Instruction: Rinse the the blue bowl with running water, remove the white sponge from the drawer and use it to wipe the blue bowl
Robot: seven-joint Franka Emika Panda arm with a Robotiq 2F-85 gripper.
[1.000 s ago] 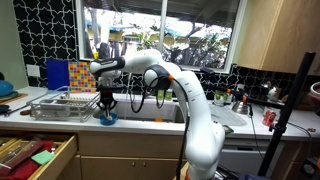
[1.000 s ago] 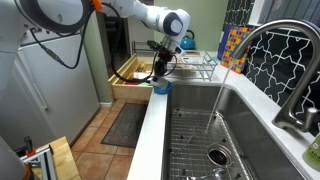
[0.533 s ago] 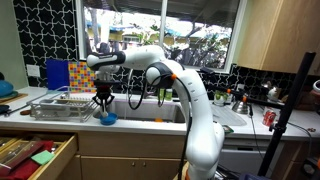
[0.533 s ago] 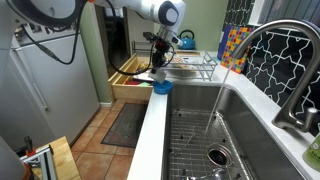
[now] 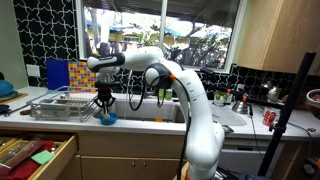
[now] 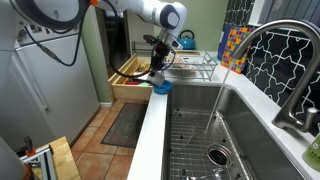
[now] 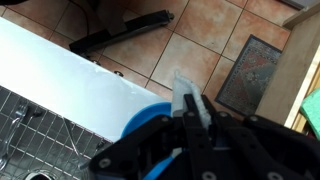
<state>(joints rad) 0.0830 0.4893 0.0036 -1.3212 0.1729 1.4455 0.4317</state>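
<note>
Blue bowl (image 5: 108, 119) between dish rack (image 5: 62, 105) and sink (image 6: 250, 125).

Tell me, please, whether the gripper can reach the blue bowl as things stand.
Probably yes: the gripper hangs just above the blue bowl on the counter edge, nothing between them but the white sponge it grips.

Wire dish rack (image 5: 62, 105) on counter (image 5: 140, 122); floor mat (image 6: 125, 125).
</note>
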